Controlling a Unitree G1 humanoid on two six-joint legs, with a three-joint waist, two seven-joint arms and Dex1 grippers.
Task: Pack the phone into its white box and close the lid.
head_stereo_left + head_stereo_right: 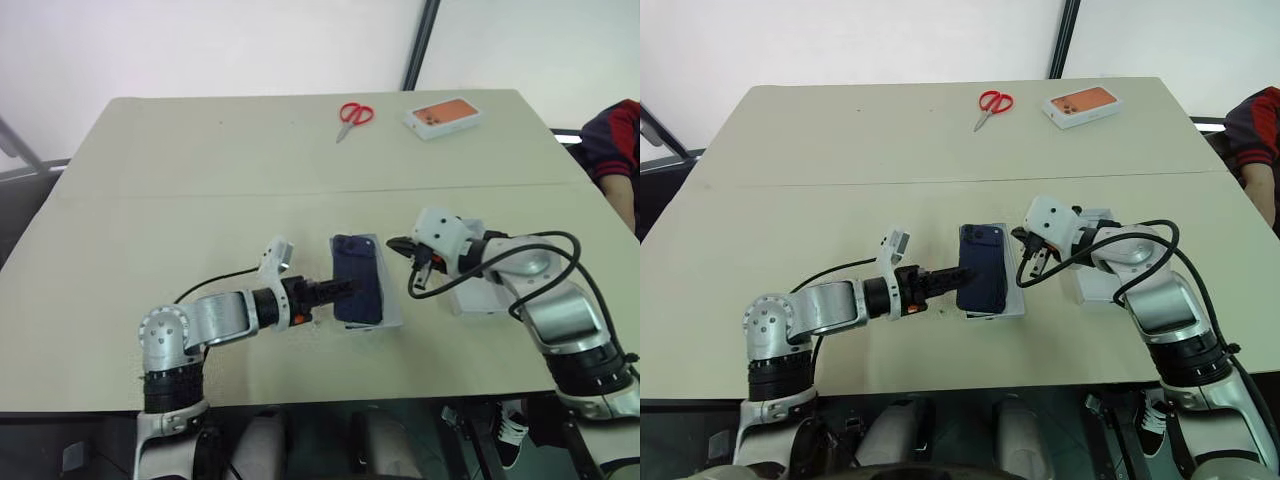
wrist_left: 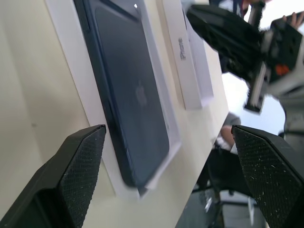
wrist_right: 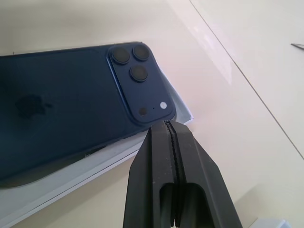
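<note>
Left fingers (image 2: 76, 175) gaping wide just beside the phone (image 1: 357, 277); right fingers (image 3: 167, 156) pressing shut at its camera corner. Phone lying in the box (image 1: 390, 300), not fully seated. Lid (image 1: 478, 296) waiting beyond, still off.

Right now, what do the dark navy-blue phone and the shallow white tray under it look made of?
The dark navy-blue phone: probably glass, since its back is smooth and glossy, with raised camera lenses. The shallow white tray: apparently matte cardboard, going by its thin, flat, dull walls.
</note>
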